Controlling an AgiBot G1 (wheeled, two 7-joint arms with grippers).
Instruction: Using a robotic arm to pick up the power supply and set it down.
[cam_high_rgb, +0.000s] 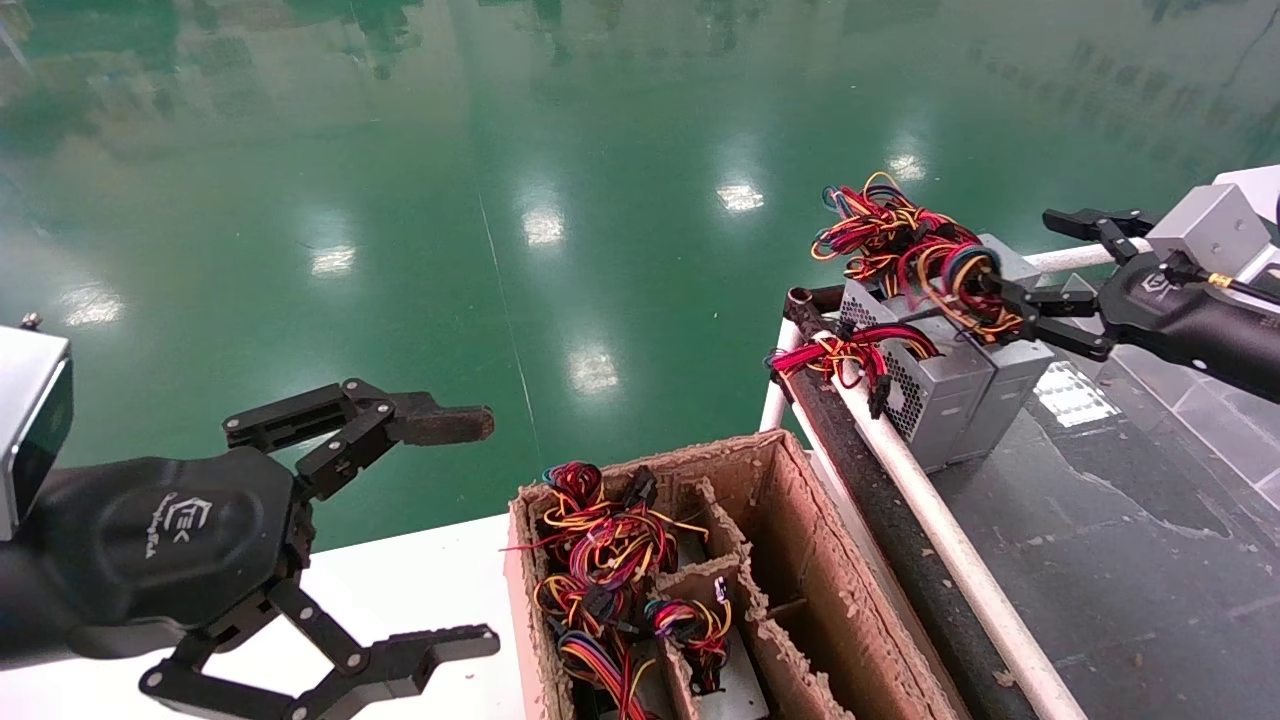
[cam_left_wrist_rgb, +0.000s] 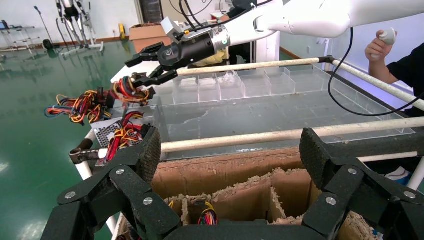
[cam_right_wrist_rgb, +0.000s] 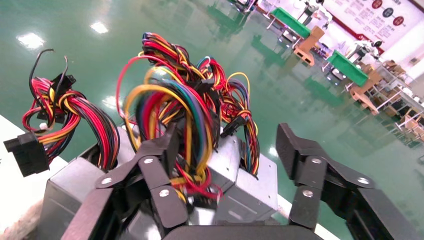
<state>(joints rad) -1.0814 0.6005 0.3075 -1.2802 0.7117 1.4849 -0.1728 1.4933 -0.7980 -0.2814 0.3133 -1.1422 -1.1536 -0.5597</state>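
The power supply is a grey metal box standing at the corner of the black table. Its bundle of red, yellow, orange and blue wires sticks up from it. The robotic arm, my right one, reaches in from the right. Its gripper is open at the top of the box. In the right wrist view one black finger is buried in the wires. The other finger stands clear of the box. My left gripper hangs open and holds nothing, low on the left.
A second grey box with mostly red wires stands against the first. A white rail edges the table. A divided cardboard box below holds more wired units. Clear tray compartments lie farther back. A person's hand is in view.
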